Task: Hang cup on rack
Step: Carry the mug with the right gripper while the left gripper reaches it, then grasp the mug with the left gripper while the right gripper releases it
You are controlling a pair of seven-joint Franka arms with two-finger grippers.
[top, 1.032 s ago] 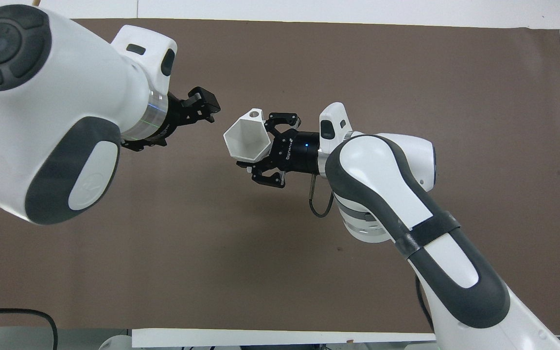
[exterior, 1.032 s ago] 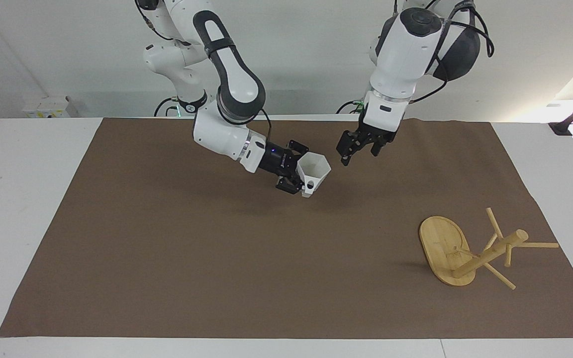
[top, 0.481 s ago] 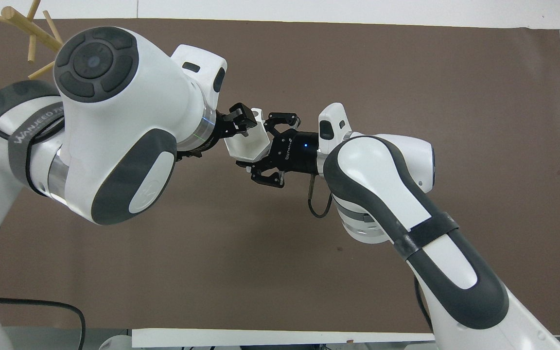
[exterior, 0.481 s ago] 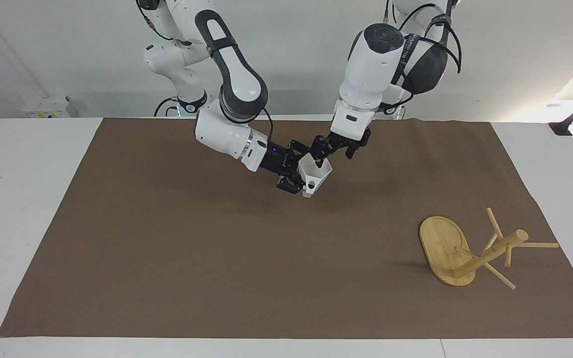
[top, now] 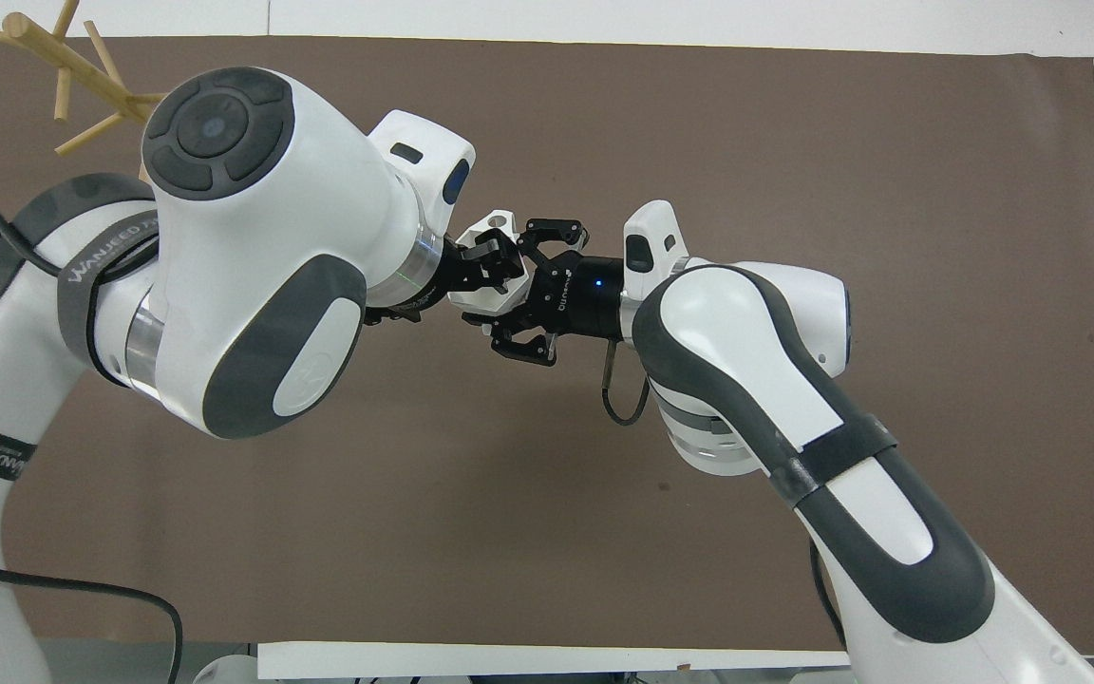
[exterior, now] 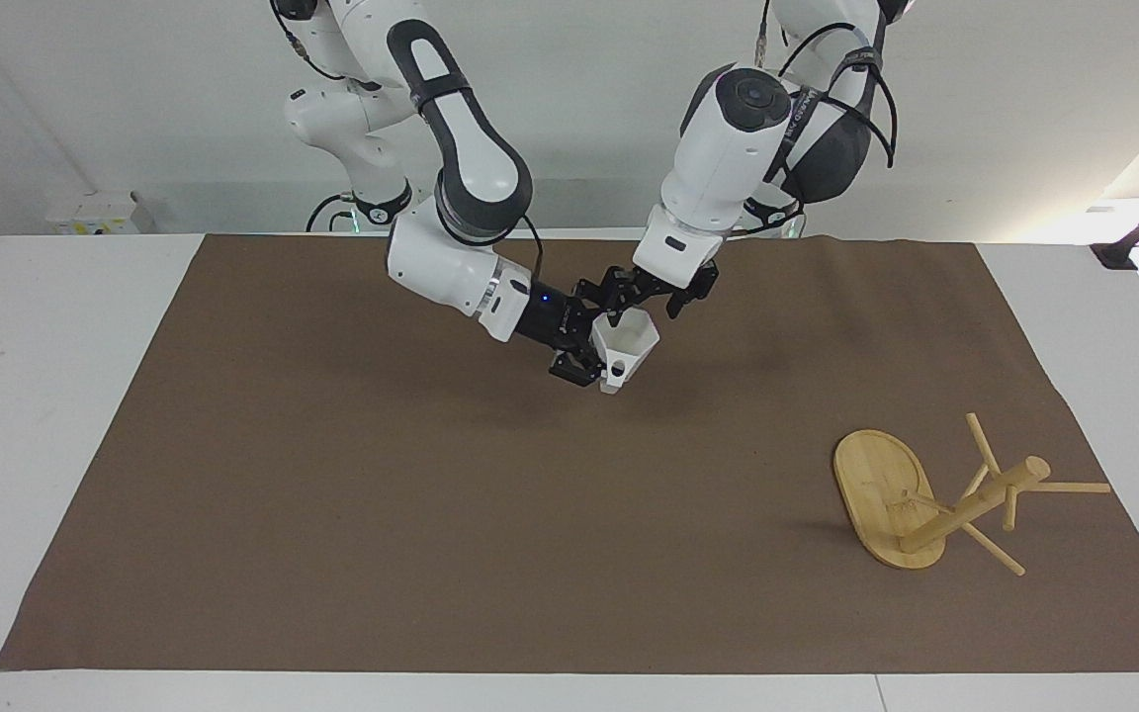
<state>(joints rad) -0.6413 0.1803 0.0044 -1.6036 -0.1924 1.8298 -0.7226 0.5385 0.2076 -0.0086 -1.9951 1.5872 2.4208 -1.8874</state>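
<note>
- Toward the right arm's end of the desk [exterior: 55,415], nothing lies on the brown mat [exterior: 332,494]. That arm reaches inward, and its right tool [exterior: 591,341] is up in the air over the middle of the mat.
- This right tool pinches the cup [exterior: 629,346] by its narrow bottom end. The cup is tipped on its side, with its mouth turned toward the left arm and its handle hanging low.
- At the cup's mouth comes the left tool [exterior: 644,305], right against the rim. Whether it has clamped on I cannot tell.
- By my reading, the step in hand is a pass of the cup from the right arm to the left.
- Toward the left arm's end of the desk, farther from the robots and well apart from the cup, the rack [exterior: 881,494] stands upright. Its oval base lies flat on the mat, and its post and pegs are up in the air.
- The next move likely calls for a sure hold by the left tool before the right tool lets go, with the handle's hole left free for a peg. The rack already stands, with its pegs ready to hold a cup.
- Only the facing view shows the whole rack and that the cup is off the mat.
- The overhead view shows just the rack's pegs [top: 63,62] in a corner, with the left arm's bulk hiding the base. It does show the cup's handle [top: 498,223] poking out past the left tool [top: 490,261], and the right tool [top: 518,290] astride the cup's bottom end.
</note>
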